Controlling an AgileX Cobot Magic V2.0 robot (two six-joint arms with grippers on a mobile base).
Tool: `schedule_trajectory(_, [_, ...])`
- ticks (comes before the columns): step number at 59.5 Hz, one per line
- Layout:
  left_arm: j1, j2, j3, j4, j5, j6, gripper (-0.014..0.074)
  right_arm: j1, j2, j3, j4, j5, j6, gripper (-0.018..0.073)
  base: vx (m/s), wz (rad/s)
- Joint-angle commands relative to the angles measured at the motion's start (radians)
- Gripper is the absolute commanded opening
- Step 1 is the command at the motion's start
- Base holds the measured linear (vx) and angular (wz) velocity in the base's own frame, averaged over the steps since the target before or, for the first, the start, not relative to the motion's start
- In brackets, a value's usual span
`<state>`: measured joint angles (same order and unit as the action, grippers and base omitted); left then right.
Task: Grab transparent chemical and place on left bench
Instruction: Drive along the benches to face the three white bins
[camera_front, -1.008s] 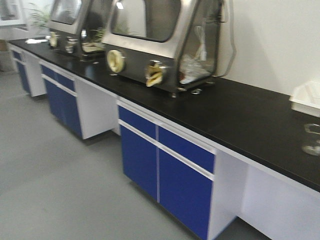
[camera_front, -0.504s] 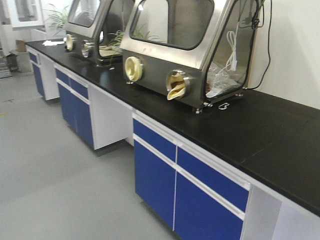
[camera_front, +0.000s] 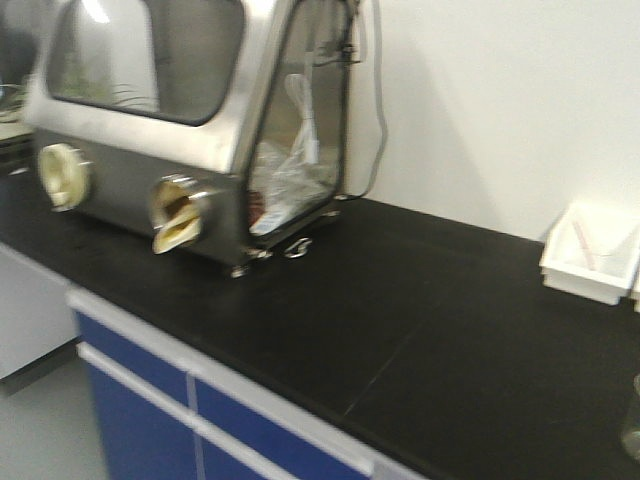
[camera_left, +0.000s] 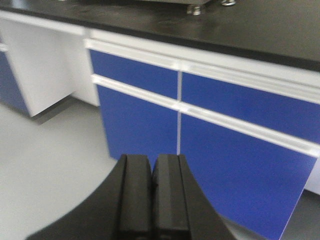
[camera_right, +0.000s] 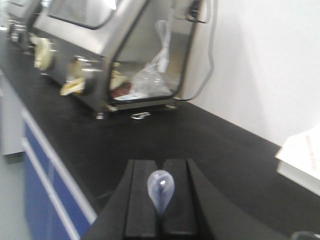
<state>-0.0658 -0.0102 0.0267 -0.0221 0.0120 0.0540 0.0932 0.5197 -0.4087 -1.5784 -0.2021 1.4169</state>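
The transparent chemical is a slim bluish-clear pipette (camera_right: 160, 192). Its rounded bulb sticks up between the fingers of my right gripper (camera_right: 161, 165), which is shut on it and hangs above the front part of a long bench's matte black top (camera_right: 175, 135). The bench (camera_front: 400, 300) has a white apron and blue cabinet doors (camera_left: 240, 165); no sink or tap shows. My left gripper (camera_left: 152, 159) is shut and empty, held low in front of the blue doors. Neither gripper shows in the front view.
A steel glove box (camera_front: 170, 110) with round ports stands on the bench at the left, also in the right wrist view (camera_right: 115, 50). A white tray (camera_front: 590, 265) sits by the wall at the right. A clear glass beaker's edge (camera_front: 632, 420) shows far right. Grey floor lies below.
The front view has swung right and come closer to the bench: the glove box now fills the upper left and the white tray shows again at the right.
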Motion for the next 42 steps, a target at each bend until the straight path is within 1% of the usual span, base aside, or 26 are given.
schedule_trajectory(1, [-0.002, -0.019, 0.016, -0.001, -0.078, -0.008, -0.0003, -0.005, 0.004, -0.031, 0.006, 0.007, 0.001, -0.0003, 0.42, -0.61])
schedule_trajectory(17, [-0.002, -0.019, 0.016, -0.001, -0.078, -0.008, -0.0003, 0.0, 0.004, -0.031, 0.006, 0.001, 0.001, -0.0003, 0.37, -0.58])
schedule_trajectory(22, [-0.002, -0.019, 0.016, -0.001, -0.078, -0.008, -0.0003, 0.015, 0.004, -0.031, 0.006, 0.006, 0.001, -0.0003, 0.31, -0.52])
schedule_trajectory(42, [-0.002, -0.019, 0.016, -0.001, -0.078, -0.008, -0.0003, 0.018, 0.004, -0.031, 0.006, 0.003, 0.001, -0.0003, 0.23, -0.51])
